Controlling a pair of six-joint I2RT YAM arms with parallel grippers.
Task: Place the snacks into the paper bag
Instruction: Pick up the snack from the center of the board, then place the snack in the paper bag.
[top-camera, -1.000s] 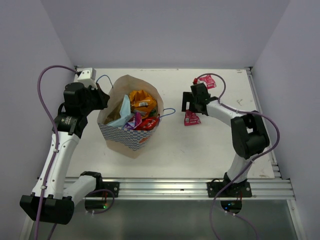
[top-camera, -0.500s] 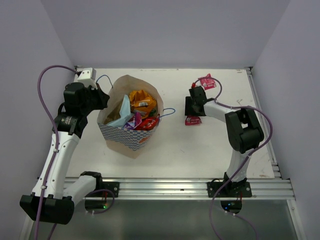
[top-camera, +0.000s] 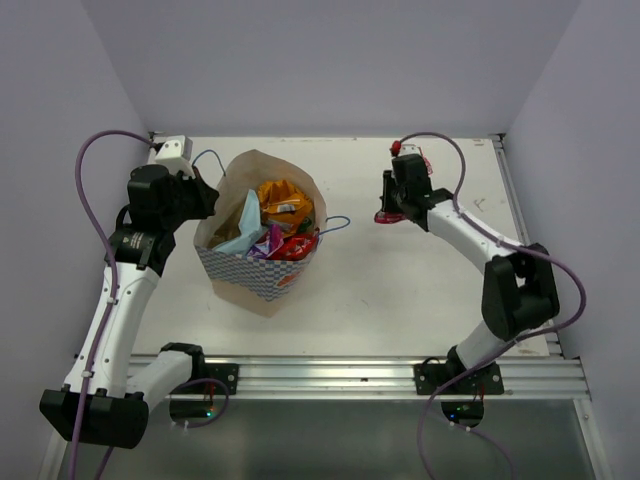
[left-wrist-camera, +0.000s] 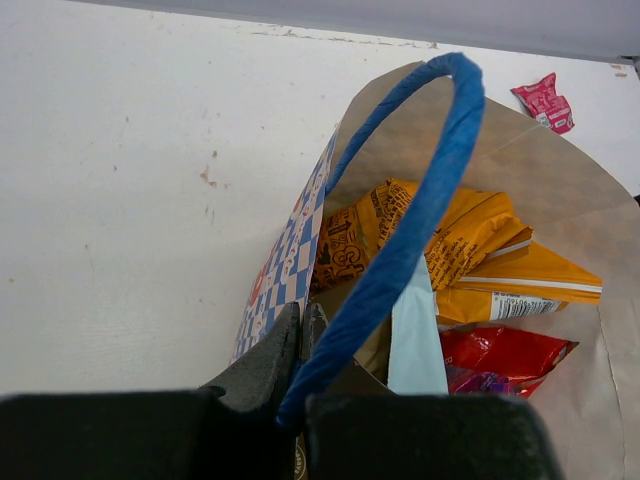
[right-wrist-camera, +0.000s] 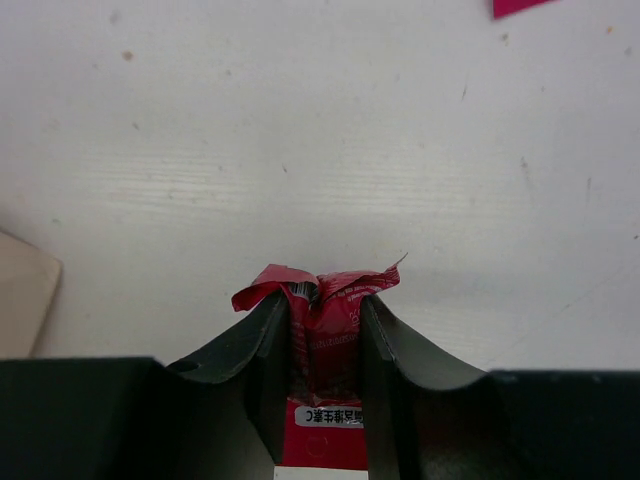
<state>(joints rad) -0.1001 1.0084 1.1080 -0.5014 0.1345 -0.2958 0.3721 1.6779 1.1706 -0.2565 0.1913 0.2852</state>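
Over on the right, the right tool (right-wrist-camera: 325, 345) has its two dark fingers (right-wrist-camera: 262, 350) pinching a small red crinkly foil packet (right-wrist-camera: 318, 330), lifted clear above the white surface (top-camera: 400, 290). Another small pink packet (left-wrist-camera: 543, 101) lies on the far side of the surface, close behind that arm. Left of centre stands the tan paper bag with blue-and-white checks (top-camera: 255, 275), mouth open, holding an orange chip bag (left-wrist-camera: 470, 250), a light-blue bag (left-wrist-camera: 415, 345) and a red packet (left-wrist-camera: 500, 352). At the bag's left rim, the left tool (left-wrist-camera: 298, 345) is pressed together on the thin blue cord handle (left-wrist-camera: 420, 200), which arches up over the opening.
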